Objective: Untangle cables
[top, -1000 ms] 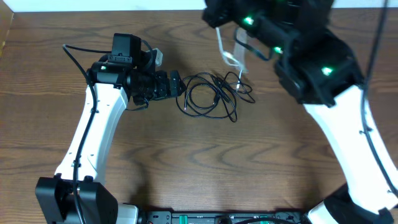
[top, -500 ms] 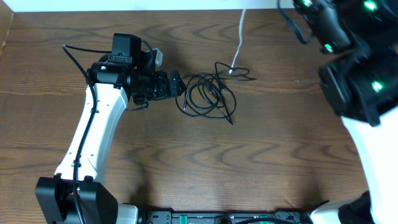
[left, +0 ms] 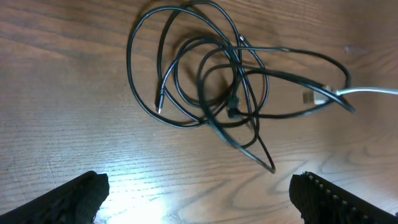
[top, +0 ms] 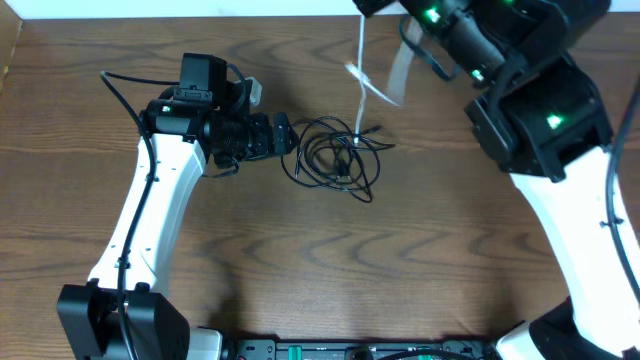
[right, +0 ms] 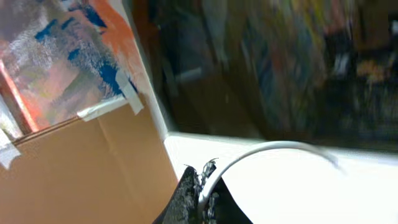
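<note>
A tangle of thin black cables lies in loose loops on the wooden table, and fills the left wrist view. The white cable rises steeply from the tangle toward the top edge; its lower end with a small plug rests among the black loops. My right gripper is shut on the white cable, held high above the table. My left gripper stands open just left of the tangle, its fingertips low over bare wood with nothing between them.
The right arm reaches over the table's back right. The left arm stretches along the left side. A white wall runs along the far table edge. The arm bases sit at the front edge.
The right arm swung out to the right and back left, still holding the white cable raised. The black tangle was tugged and shifted slightly. The left arm has not moved.
</note>
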Controlling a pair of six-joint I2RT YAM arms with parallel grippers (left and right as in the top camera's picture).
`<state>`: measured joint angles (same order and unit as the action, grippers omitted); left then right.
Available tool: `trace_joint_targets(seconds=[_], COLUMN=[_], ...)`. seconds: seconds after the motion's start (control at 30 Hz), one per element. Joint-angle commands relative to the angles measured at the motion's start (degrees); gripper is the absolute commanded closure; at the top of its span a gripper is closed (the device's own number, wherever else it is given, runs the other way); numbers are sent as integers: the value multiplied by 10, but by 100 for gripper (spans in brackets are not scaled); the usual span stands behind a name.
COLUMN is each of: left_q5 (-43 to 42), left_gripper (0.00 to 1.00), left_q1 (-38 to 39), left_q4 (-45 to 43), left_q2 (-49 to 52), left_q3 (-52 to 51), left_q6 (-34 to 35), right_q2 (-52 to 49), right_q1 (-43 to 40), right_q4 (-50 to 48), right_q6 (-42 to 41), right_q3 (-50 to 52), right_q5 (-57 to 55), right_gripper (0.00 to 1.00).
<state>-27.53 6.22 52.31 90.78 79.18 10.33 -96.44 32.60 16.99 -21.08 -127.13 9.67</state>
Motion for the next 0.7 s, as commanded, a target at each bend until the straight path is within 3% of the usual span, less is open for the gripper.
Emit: trace_joint_targets(seconds=[0.0, 0.13, 0.2, 0.33, 0.47, 0.67], left_q5=[1, 1, 1, 1, 1, 2], left_gripper=[1, 1, 1, 1, 1, 1], left_q1=[0, 0, 0, 0, 0, 0], left_q4=[0, -1, -2, 1, 3, -1], left_q2=[7, 7, 7, 7, 7, 8], left_q3=[-2, -2, -2, -2, -2, -2], left_q6=[-1, -1, -1, -1, -1, -1], right_q2=[-1, -3, -3, 1, 18, 22], right_q1=[4, 25, 30, 20, 6, 2], right_q4=[12, 83, 80, -4, -16, 79], right_q6=[24, 42, 69, 31, 26, 23], right_q3=[-3, -3, -3, -4, -4, -3], right_q5=[42, 130, 57, -132, -104, -127], right_gripper=[99, 99, 99, 99, 99, 99])
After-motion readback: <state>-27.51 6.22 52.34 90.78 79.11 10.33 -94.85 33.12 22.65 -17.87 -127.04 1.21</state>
